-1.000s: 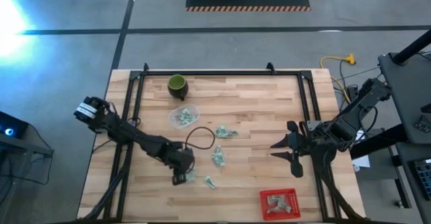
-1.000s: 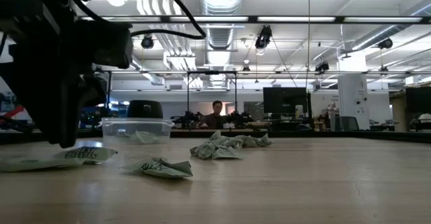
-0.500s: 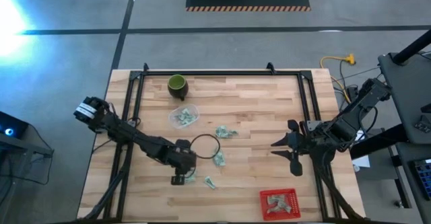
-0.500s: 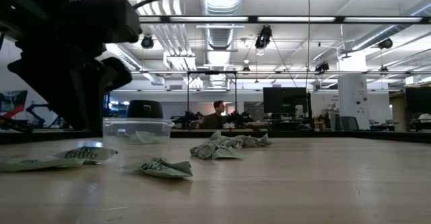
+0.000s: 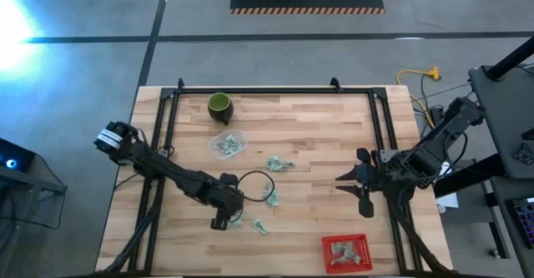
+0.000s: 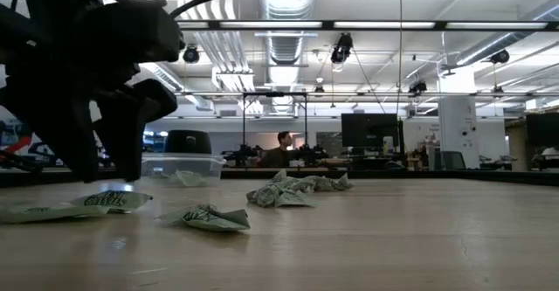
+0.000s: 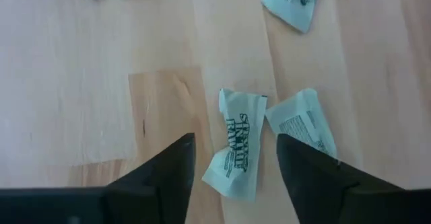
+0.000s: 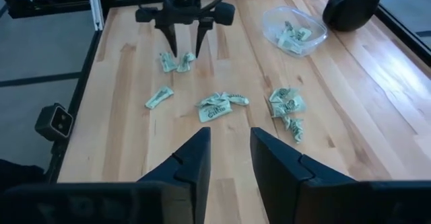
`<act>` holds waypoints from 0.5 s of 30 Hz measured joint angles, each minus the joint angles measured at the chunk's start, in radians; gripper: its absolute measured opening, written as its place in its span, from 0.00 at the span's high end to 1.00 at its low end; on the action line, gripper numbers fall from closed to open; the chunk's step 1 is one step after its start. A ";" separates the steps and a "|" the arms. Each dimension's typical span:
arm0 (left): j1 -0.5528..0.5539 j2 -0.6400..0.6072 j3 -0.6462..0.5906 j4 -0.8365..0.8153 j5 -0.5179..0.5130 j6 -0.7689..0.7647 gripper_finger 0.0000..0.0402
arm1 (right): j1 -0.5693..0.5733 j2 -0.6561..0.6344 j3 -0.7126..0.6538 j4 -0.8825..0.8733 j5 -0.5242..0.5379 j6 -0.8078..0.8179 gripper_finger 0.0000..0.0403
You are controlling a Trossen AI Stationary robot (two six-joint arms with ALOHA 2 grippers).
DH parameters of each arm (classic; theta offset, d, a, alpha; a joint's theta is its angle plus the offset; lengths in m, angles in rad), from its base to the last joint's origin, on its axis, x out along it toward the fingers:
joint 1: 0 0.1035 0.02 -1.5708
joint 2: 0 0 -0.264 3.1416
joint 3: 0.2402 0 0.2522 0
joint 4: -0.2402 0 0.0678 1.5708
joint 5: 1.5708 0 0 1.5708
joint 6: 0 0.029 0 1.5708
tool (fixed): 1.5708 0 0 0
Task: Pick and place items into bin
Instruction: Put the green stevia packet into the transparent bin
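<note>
The left gripper (image 7: 236, 158) hangs low over the wooden table (image 5: 317, 136), and its two dark fingers (image 7: 165, 170) are spread apart with one little green-and-white packet (image 7: 236, 153) lying flat between them. It is not holding anything yet. A second packet (image 7: 303, 123) lies just beside the first one, almost touching it. More packets (image 5: 278, 164) lie loose in the middle of the table, and a few sit in a clear tub (image 5: 227, 143) near the dark green cup (image 5: 219, 104). The red bin (image 5: 345, 253) is well apart, at the near edge on the right side, and it has some packets in it already. The right gripper (image 5: 355, 186) waits by the right side of the table, its fingers a little apart and empty. I think this is the picking-up step. Next the left fingers need to go down and squeeze only the one packet, without catching its neighbor.
</note>
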State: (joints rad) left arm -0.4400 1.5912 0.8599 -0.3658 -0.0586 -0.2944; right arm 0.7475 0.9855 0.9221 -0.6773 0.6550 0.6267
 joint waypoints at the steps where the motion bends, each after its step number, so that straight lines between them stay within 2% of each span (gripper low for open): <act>1: 0.000 0.005 0.000 -0.002 0.000 0.009 0.51 | 0.000 0.000 0.000 0.000 0.001 0.000 0.76; 15: -0.002 0.084 0.004 0.002 0.000 0.072 0.50 | 0.000 0.000 -0.001 0.003 0.002 0.025 0.78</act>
State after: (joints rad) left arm -0.4423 1.6753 0.8642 -0.3641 -0.0587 -0.2220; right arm 0.7475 0.9855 0.9207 -0.6739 0.6575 0.6516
